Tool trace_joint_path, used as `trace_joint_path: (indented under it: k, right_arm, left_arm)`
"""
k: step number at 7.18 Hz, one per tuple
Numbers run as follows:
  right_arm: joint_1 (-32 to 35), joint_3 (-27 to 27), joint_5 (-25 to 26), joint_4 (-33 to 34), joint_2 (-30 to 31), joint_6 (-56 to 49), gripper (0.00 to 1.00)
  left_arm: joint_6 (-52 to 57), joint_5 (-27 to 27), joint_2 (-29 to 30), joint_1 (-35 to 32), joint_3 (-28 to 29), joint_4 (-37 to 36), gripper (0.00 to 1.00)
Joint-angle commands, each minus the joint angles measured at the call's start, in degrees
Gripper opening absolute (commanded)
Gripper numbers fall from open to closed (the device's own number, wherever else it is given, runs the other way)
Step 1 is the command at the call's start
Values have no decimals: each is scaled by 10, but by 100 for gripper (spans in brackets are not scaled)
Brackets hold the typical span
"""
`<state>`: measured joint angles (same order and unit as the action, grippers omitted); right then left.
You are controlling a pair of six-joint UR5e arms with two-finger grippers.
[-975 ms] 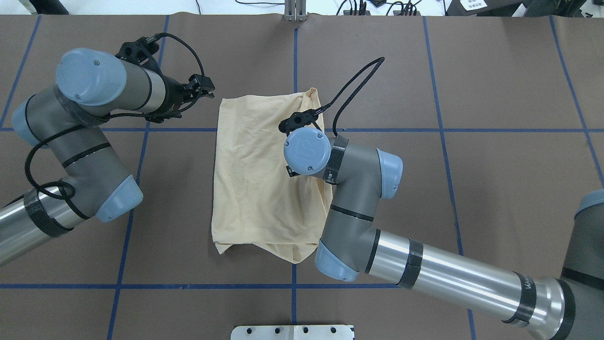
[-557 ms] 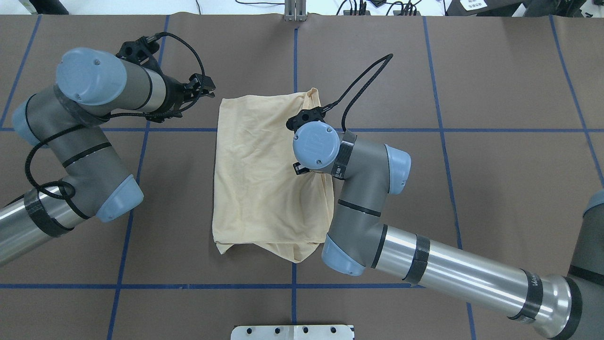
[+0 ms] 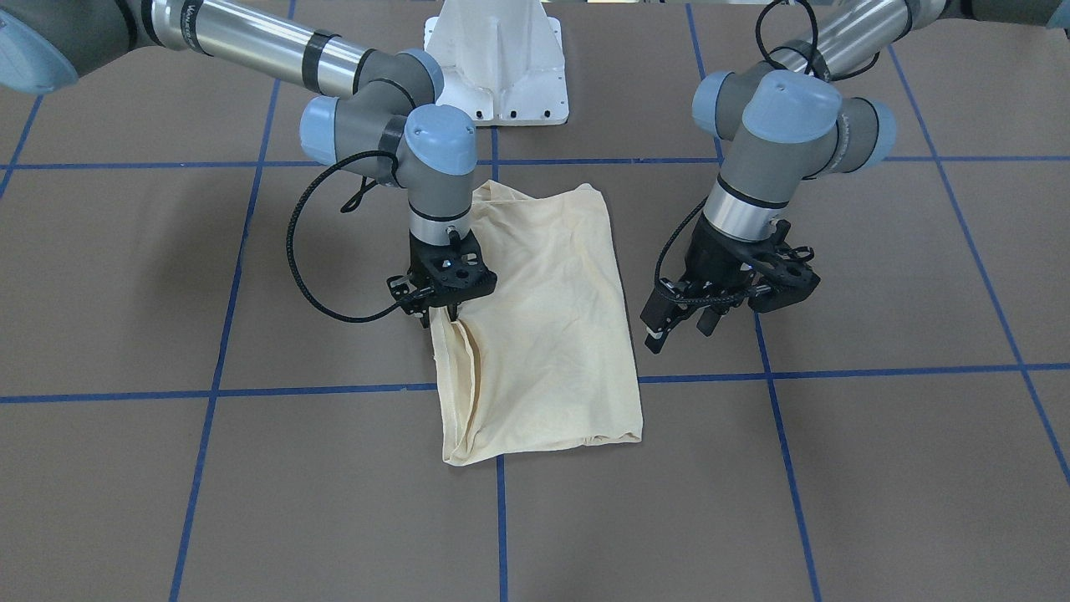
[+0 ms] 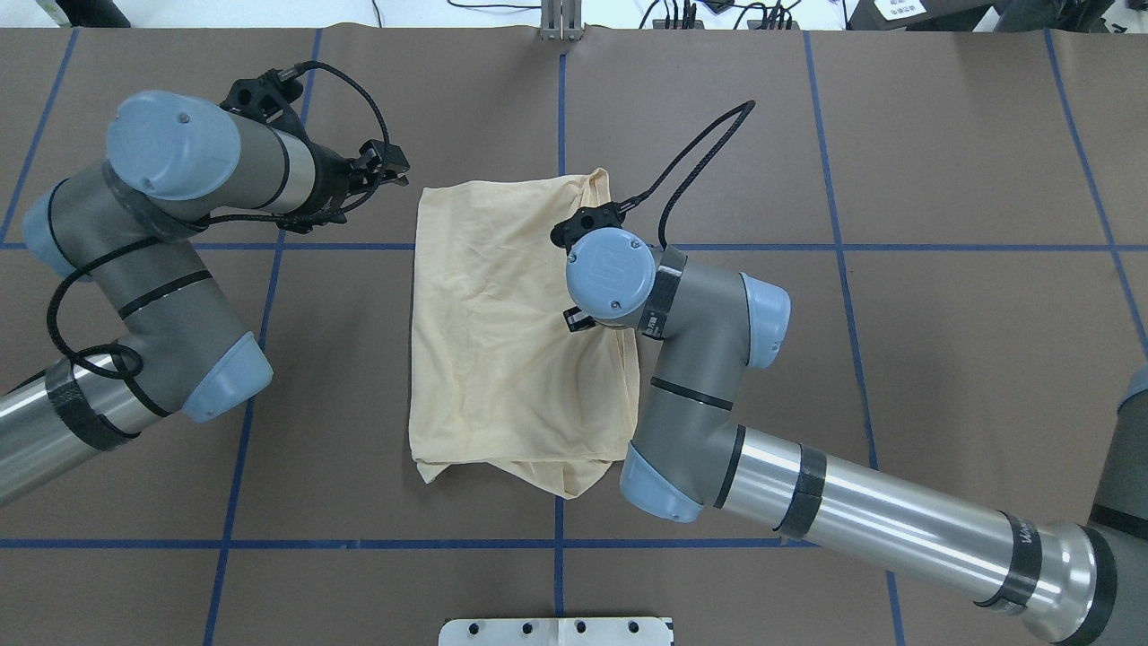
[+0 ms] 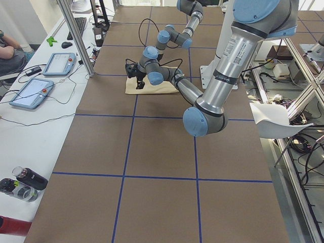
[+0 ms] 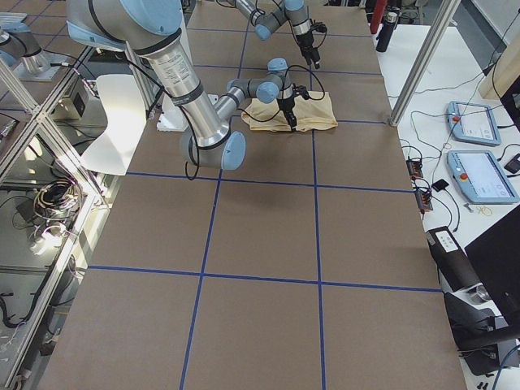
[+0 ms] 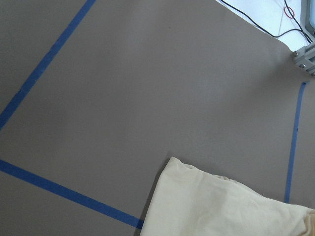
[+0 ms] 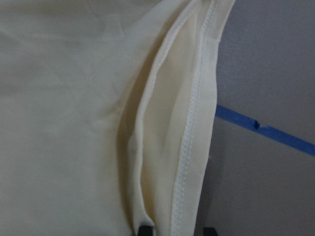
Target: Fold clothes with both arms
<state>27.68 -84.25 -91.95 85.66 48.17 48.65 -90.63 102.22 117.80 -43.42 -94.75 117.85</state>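
Observation:
The clothes, one pale cream-yellow shirt [image 4: 502, 341], lie folded into a tall rectangle in the middle of the table, also seen as [image 3: 543, 318]. My right gripper [image 3: 439, 316] is down at the shirt's right long edge, pointing straight down. In the right wrist view its two fingertips [image 8: 144, 229] stand apart, one on the cloth and one over the table, with the stitched hem [image 8: 194, 123] between them. My left gripper [image 3: 681, 328] hangs open and empty above the bare table, off the shirt's left side near its far corner [image 7: 172, 162].
Blue tape lines [image 4: 560, 117] split the brown table cover into squares. The white pedestal base [image 3: 499, 75] stands on the robot's side. A side bench holds tablets [image 5: 38, 88] and bottles [image 5: 25, 182], and a person's arm [image 5: 7, 53] rests there.
My right arm has slid rightward in the overhead view, toward the shirt's right edge. The shirt's outline has shifted slightly the same way. The left arm has stayed still.

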Motion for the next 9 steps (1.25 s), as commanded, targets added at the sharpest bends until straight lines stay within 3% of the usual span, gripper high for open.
trace_joint_path:
  k: [1,5,7,8,9]
  right_arm:
    - [7,-21,-7,1,17,-14,46]
    - [43,-43,-31,-18,-1,-19,47]
    - [43,22,-18,-142,-17,-11,47]
    - [43,72,-5,-179,-37,8,46]
    - [43,87,-6,-181,-44,8,43]
  left_arm:
    - [0,0,0,0,1,0,100]
    - [0,0,0,0,0,-1,100]
    - [1,0,-2,0,1,0,100]
    - [1,0,-2,0,1,0,100]
    - [1,0,-1,0,1,0,100]
